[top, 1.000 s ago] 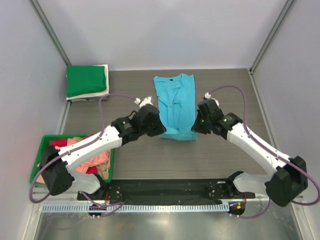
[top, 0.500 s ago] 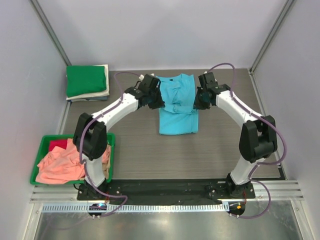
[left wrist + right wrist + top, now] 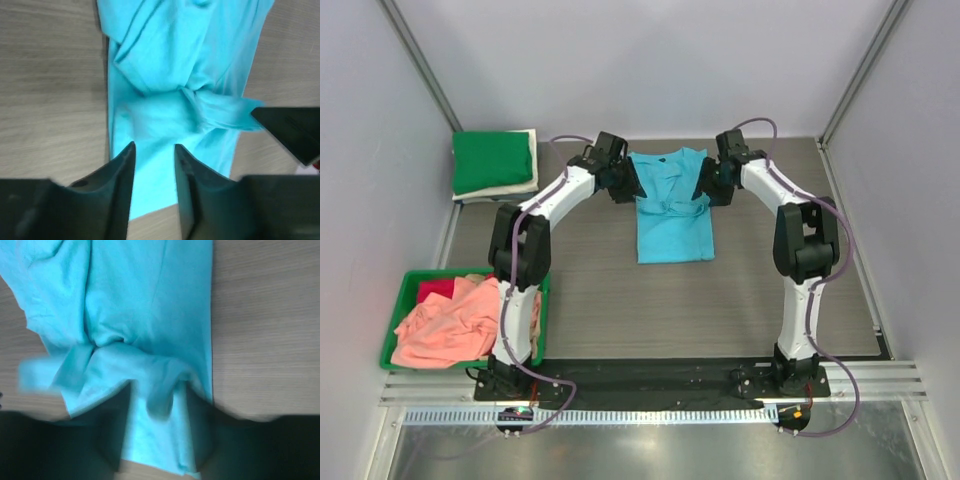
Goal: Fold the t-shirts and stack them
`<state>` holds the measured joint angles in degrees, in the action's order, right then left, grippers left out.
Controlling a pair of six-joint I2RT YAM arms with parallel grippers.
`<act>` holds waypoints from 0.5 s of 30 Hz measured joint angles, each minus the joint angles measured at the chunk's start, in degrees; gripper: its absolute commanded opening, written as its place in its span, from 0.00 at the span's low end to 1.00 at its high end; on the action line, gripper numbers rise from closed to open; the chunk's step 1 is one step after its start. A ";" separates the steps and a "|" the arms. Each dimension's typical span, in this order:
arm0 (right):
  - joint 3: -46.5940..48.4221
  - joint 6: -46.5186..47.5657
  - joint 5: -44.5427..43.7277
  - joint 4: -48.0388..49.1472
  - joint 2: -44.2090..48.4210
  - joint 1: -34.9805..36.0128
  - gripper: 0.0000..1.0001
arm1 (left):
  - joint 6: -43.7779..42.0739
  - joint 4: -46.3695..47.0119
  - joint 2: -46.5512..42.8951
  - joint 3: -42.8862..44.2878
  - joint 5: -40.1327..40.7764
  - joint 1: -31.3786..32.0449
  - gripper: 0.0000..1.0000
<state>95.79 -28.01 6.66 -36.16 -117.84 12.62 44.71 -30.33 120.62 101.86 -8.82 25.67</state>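
The sky-blue t-shirt (image 3: 670,215) lies on the grey tabletop (image 3: 620,300) toward 12 o'clock, long axis running from 12 to 6, neck end at the far side and a squared, flat edge at the near side. Across its middle the cloth is gathered into a rumpled ridge, and the two arms reach in to either end of it. The left tool (image 3: 623,185) sits at the shirt's 9 o'clock edge and the right tool (image 3: 708,186) at its 3 o'clock edge. In the left wrist view the left fingers (image 3: 122,190) stand a little apart, with a narrow gap through which flat blue cloth shows below; nothing is pinched between them. The right wrist view is blurred: its fingers (image 3: 200,440) are also parted and a bunched fold of the blue shirt sits in the gap, but whether the pads press on it cannot be told. At 10 o'clock, in the far corner, a folded green t-shirt (image 3: 492,160) rests squarely on a folded cream t-shirt (image 3: 512,187), well apart from the blue one. At 8 o'clock, by the left arm's base, a green bin (image 3: 392,325) holds unfolded shirts: a salmon-pink t-shirt (image 3: 445,325) heaped on top and spilling over the rim, and a red t-shirt (image 3: 435,290) showing at the bin's far end.
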 measured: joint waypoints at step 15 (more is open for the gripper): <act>-17.94 -0.44 -0.61 3.23 13.35 -1.29 0.79 | -1.46 -0.46 -9.62 -14.80 -5.51 -2.34 0.91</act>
<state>77.84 -28.45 6.04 -32.93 -104.49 11.33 43.24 -30.79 111.00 87.07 -14.33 23.33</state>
